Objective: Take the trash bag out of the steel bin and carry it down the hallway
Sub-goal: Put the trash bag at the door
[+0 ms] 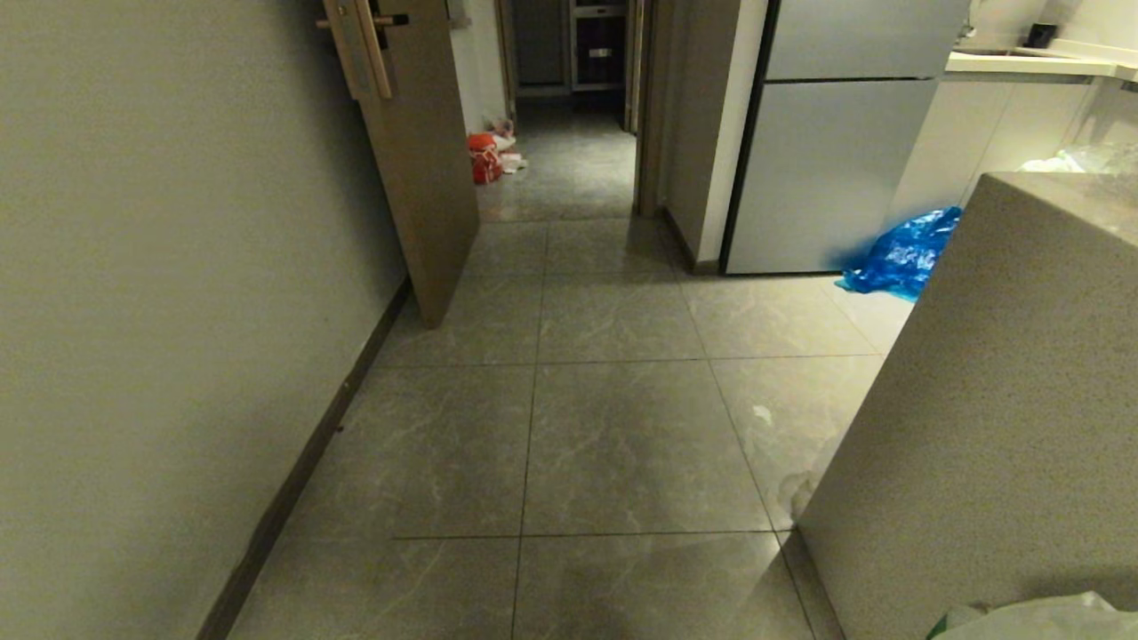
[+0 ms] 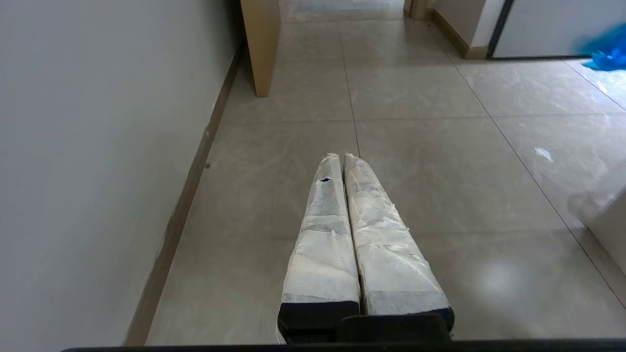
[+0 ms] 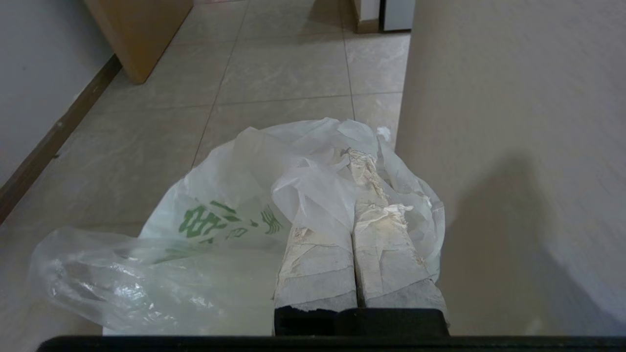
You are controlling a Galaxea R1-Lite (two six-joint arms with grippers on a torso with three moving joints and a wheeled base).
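Bag [image 3: 230, 215] out of bin, clenched in right end effector [image 3: 359, 154]; left end effector [image 2: 341, 157] clenched, empty. Hallway [image 1: 578, 169] carry remains; bin unseen.

I am holding my left gripper [image 2: 342, 156] closed and empty, pointing low ahead, while my right gripper [image 3: 354, 154] is clamping plastic.

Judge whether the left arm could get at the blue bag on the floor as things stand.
Probably not. The blue bag lies far ahead by the fridge, tiled floor between, while the left tool is shut, empty and low near the wall. The base must drive closer first.
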